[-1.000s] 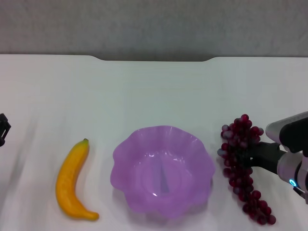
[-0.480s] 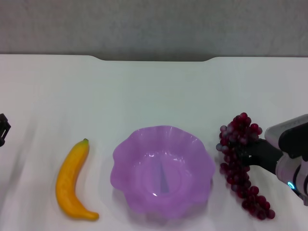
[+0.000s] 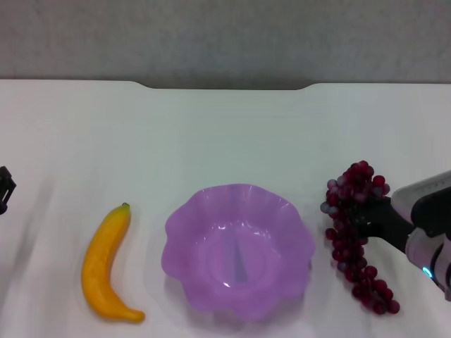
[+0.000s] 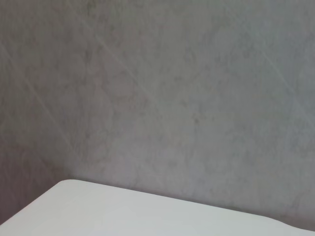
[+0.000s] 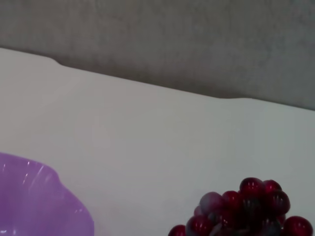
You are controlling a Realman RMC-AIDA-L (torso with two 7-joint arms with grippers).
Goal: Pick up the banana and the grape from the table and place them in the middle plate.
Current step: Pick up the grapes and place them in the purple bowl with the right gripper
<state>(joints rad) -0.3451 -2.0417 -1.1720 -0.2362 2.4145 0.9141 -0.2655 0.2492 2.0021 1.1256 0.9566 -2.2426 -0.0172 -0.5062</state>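
The grape bunch (image 3: pixel 350 191) hangs in my right gripper (image 3: pixel 364 220), just right of the purple scalloped plate (image 3: pixel 239 191). The gripper's dark fingers are closed around the bunch's upper middle, and its lower end trails toward the front. The bunch's top (image 5: pixel 246 209) and the plate's edge (image 5: pixel 34 196) also show in the right wrist view. The yellow banana (image 3: pixel 102 264) lies on the white table (image 3: pixel 225 134), left of the plate, with its green stem pointing away from me. My left gripper (image 3: pixel 3 189) is parked at the far left edge.
The table's far edge has a shallow notch (image 3: pixel 225 86) in front of a grey wall. The left wrist view shows only the wall and a table corner (image 4: pixel 98 211).
The grape bunch has shifted and risen slightly with my right gripper; its lower end has drawn up and in. The banana, plate and left arm have not moved.
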